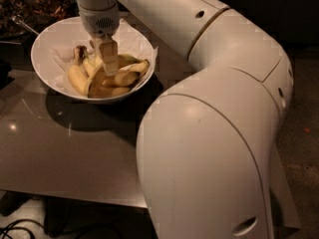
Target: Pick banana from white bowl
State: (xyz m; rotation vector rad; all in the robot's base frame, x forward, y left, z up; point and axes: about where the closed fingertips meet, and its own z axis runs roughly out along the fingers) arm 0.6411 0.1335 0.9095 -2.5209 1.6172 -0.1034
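Observation:
The white bowl [47,39] stands at the far left of the table, lined with crinkled white paper and holding several yellow bananas. The banana [94,82], long and strongly curved, lies in the middle of the pile, between a stubby banana [76,78] with a dark tip on its left and shorter ones [124,77] on its right. My gripper [108,59] reaches straight down into the bowl from above and sits right over the upper end of the curved banana, at the level of the pile. It hides part of the bananas behind it.
The bowl rests on a glossy grey table [60,148]. My large white arm [209,133] fills the right half of the view and hides the table's right side. Dark clutter [30,4] lies behind the bowl. Cables [20,225] show on the floor below the front edge.

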